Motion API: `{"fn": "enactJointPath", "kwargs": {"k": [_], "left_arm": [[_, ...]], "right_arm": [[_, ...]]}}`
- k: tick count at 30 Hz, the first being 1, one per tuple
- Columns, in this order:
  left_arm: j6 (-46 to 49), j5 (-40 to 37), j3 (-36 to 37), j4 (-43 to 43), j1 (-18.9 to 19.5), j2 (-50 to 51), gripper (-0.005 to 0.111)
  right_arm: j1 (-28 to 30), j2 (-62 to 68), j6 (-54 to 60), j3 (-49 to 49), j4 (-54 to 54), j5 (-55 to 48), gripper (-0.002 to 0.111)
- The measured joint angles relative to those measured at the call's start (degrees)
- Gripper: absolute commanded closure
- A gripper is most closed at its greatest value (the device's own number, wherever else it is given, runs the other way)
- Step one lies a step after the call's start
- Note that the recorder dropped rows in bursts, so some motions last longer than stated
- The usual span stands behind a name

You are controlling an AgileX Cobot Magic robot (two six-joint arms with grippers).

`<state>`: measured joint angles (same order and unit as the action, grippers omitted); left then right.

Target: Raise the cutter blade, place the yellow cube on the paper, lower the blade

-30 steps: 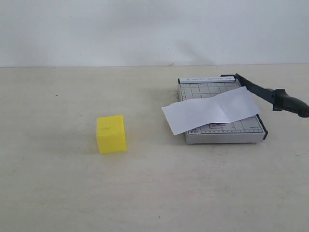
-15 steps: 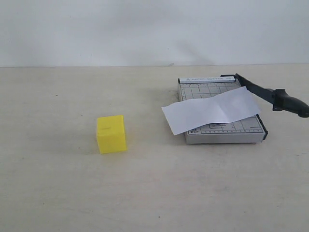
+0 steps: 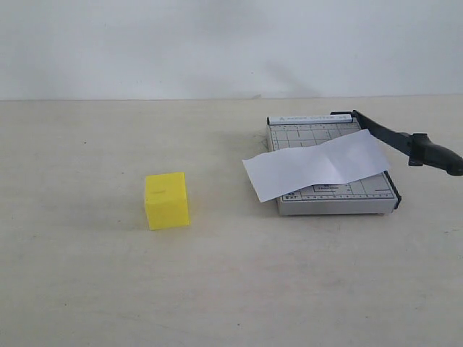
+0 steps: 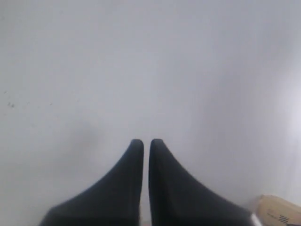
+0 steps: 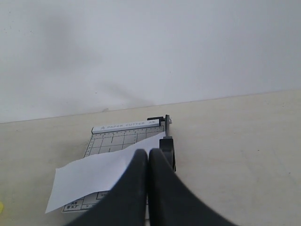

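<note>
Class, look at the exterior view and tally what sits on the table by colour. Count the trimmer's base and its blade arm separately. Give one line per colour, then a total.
Yellow: 1, the yellow cube
White: 1, the paper
Grey: 1, the trimmer base
Black: 1, the cutter blade
Total: 4

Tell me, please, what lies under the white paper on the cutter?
The paper lies across the grey trimmer base, whose printed grid shows on either side of it. One end juts past the base over the table. The grid strip directly beneath is covered.
</note>
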<state>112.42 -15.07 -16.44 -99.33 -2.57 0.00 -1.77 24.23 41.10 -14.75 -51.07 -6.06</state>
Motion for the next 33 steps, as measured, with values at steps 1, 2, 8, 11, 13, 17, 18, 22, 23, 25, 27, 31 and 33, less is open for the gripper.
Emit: {"fn": "enactJointPath", "kwargs": {"k": [1, 2, 8, 11, 13, 17, 18, 22, 23, 25, 27, 31, 33], "left_arm": [[0.0, -0.9, -0.7, 0.0, 0.0, 0.0, 0.101], [0.0, -1.9, -1.3, 0.0, 0.0, 0.0, 0.101], [0.0, -5.0, -2.2, 0.4, 0.0, 0.0, 0.101], [-1.5, -5.8, -2.2, 0.0, 0.0, 0.0, 0.101], [-1.9, -6.7, -2.2, -0.2, 0.0, 0.0, 0.101], [-7.9, -6.8, -2.5, 6.7, 0.0, 0.9, 0.101], [-14.6, -7.1, -3.1, 13.1, 0.0, 4.1, 0.101], [-30.8, -9.4, -7.8, 32.5, -1.5, 22.9, 0.101], [-30.6, -10.3, -10.4, 33.3, -2.3, 27.6, 0.101], [-28.0, -12.0, -16.8, 34.2, -4.0, 37.1, 0.101], [-25.2, -13.3, -23.2, 34.4, -5.1, 46.0, 0.101], [-22.7, -14.3, -31.8, 35.9, -8.6, 58.7, 0.101], [-22.3, -14.3, -35.2, 37.7, -11.0, 64.8, 0.101]], "right_arm": [[0.0, 0.0, 0.0, 0.0, -0.1, 0.0, 0.108], [0.0, 0.0, 0.0, 0.0, -0.1, 0.0, 0.108], [0.0, 0.0, 0.0, 0.0, -0.1, 0.0, 0.108], [0.0, 0.0, 0.0, 0.0, -0.1, 0.0, 0.108], [0.0, 0.0, 0.0, 0.0, -0.1, 0.0, 0.108], [0.0, 0.0, -0.1, 0.0, -0.1, 0.2, 0.108], [0.0, 0.0, -0.1, 0.0, -0.1, 0.3, 0.108], [0.0, 0.0, -0.1, 0.0, -0.1, 0.4, 0.108], [0.0, 0.0, -0.1, 0.0, -0.1, 0.4, 0.108], [0.0, 0.0, -0.1, 0.0, -0.1, 0.4, 0.108], [0.0, 0.0, -0.1, 0.0, -0.1, 0.4, 0.108], [0.0, 0.0, -0.1, 0.0, -0.1, 0.4, 0.108], [0.0, 0.0, -0.1, 0.0, -0.1, 0.4, 0.108]]}}
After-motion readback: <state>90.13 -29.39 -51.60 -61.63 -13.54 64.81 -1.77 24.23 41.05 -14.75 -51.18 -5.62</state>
